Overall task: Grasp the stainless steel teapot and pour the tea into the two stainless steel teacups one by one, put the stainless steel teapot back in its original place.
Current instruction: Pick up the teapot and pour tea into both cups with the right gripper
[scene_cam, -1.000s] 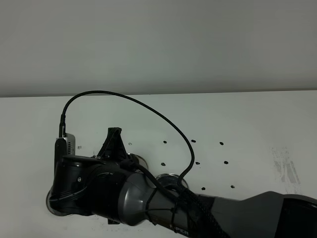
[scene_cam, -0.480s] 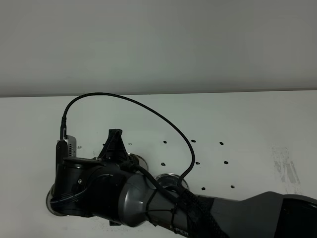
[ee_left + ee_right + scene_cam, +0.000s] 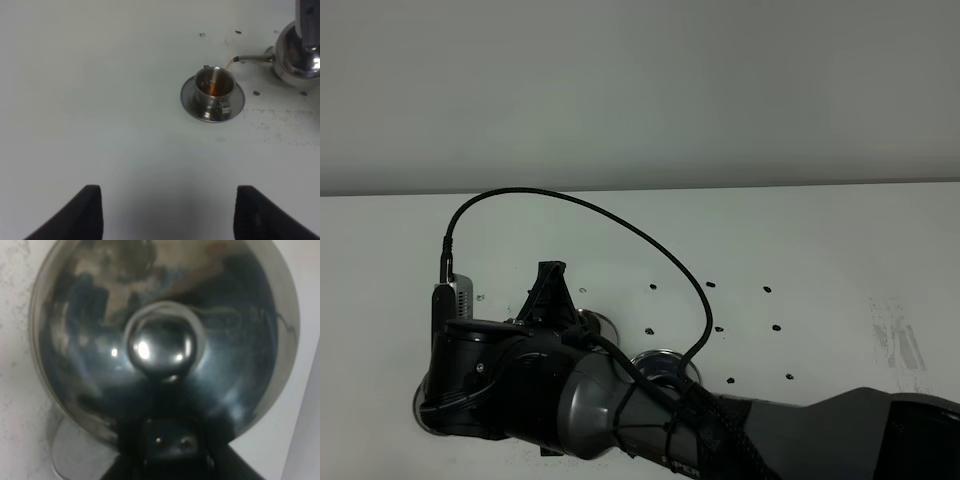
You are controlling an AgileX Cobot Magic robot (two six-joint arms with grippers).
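From the high camera, the right arm [image 3: 590, 405] reached across the table [image 3: 800, 240] to the left side and hid what it carried. Only some steel rims [image 3: 665, 358] peeked out around it.

In the left wrist view, the left gripper [image 3: 175, 215] hung open and empty, well back from the work; we judged this kept it clear of the pouring. The teapot [image 3: 299, 55] was tipped so its spout [image 3: 252, 58] reached over the cup [image 3: 214, 85] on its saucer [image 3: 190, 101], and a thin stream of tea [image 3: 231, 63] fell in. The other cup was out of sight.

In the right wrist view, the right gripper [image 3: 167, 440] was clamped at the teapot's edge by the lid knob [image 3: 161, 346]. We took it to be on the handle, which would let it tilt the pot.
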